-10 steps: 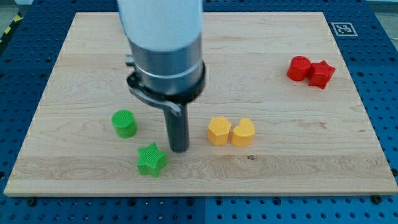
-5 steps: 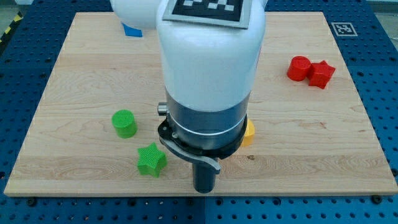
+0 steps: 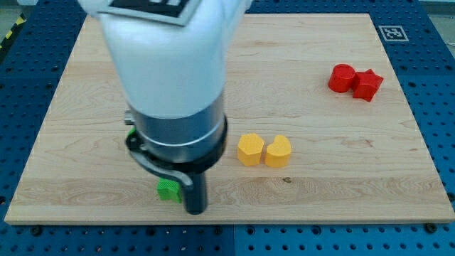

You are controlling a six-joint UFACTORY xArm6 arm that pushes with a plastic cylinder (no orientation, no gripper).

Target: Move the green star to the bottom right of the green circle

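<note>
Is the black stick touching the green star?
Cannot tell. In the camera view my tip sits right against the view's right side of the green star, but the arm hides most of the star, so no contact or gap shows plainly.

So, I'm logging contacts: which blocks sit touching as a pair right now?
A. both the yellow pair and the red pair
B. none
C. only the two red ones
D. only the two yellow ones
A: the yellow blocks sit side by side touching, and so do the red blocks.

Yellow blocks (image 3: 264,151), red blocks (image 3: 355,80), wooden board (image 3: 320,163)
</note>
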